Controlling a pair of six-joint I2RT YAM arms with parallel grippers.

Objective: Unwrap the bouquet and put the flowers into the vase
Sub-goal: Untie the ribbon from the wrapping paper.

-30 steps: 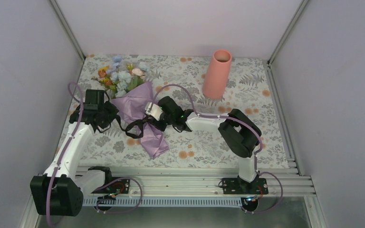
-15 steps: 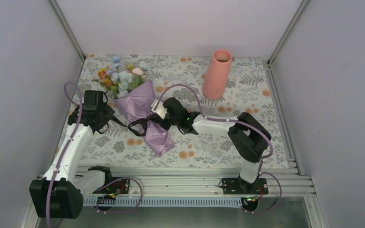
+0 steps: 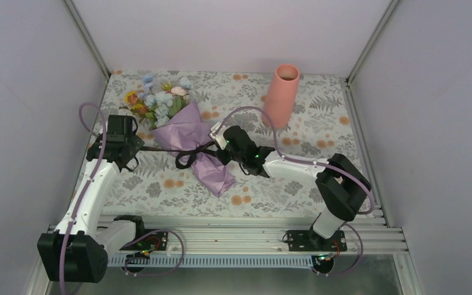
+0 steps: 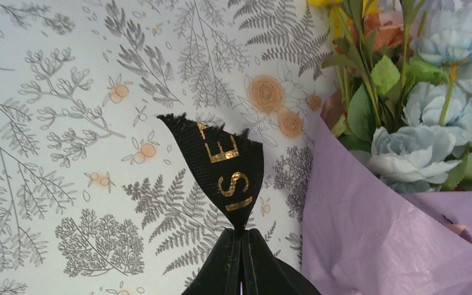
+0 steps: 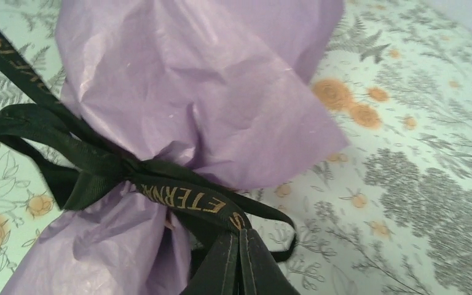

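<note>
The bouquet (image 3: 190,138) is laid on its side on the desk (image 3: 306,207), left of centre, on the grey-and-orange printed tablecloth (image 3: 160,184); the flowers (image 3: 158,98) are pointed toward the far left corner, and blue, yellow, orange and pink blooms are seen above the lilac paper (image 3: 212,175). The paper is gathered at the middle by a black ribbon (image 3: 187,155) with gold lettering; a knot and one loop are seen there.

The left fingers (image 3: 136,148) are pressed together on one frayed ribbon end, which is seen in the left wrist view to stand up from the closed tips (image 4: 230,270); from there the ribbon is run in a straight line to the knot. The right fingers (image 3: 218,145) are likewise clamped on the ribbon, just beside the knot, as is shown in the right wrist view (image 5: 224,264); the paper is bunched directly behind.

The vase (image 3: 281,95) is stood upright near the far edge, right of centre, well apart from the bouquet; its mouth is open.
</note>
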